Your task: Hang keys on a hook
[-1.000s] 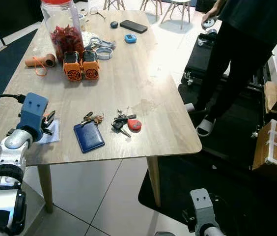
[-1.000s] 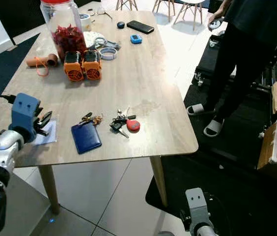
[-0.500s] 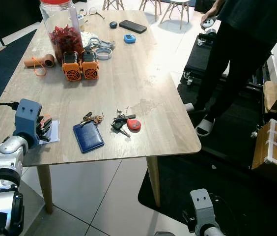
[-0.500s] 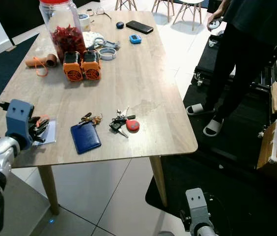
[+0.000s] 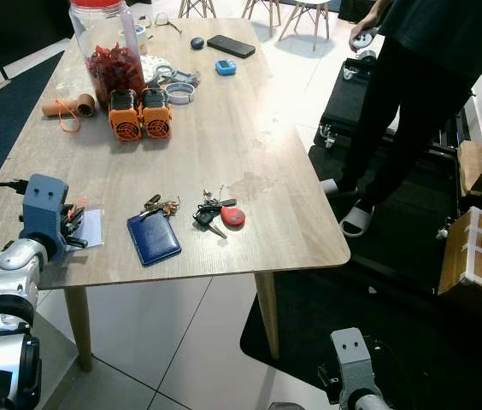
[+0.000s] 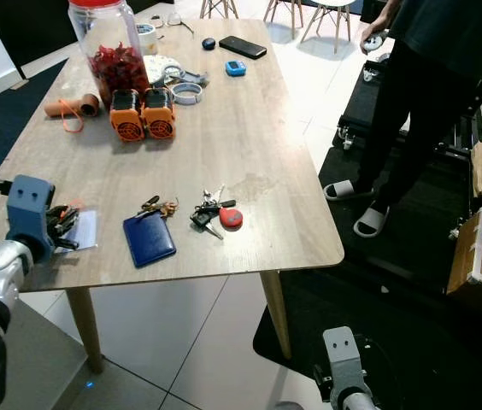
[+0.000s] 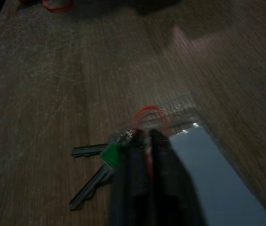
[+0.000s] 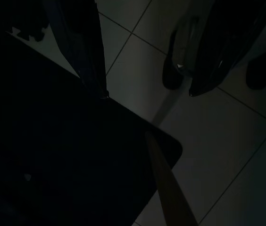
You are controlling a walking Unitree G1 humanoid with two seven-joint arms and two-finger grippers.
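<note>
Keys [image 7: 97,167] with a red ring pinched in the narrow left hand [image 7: 145,139], low over the table [image 5: 224,145]; right hand's state unclear

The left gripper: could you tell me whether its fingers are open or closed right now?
Shut. In the left wrist view the left gripper has its two black fingers pressed together on the red ring of a set of keys.

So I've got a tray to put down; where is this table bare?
The widest bare wood lies mid-table, between the orange fans and the key bunches. The right edge beside the person is free too. It is crowded at the far end around the jar, and near the wallet by the left tool.
</note>
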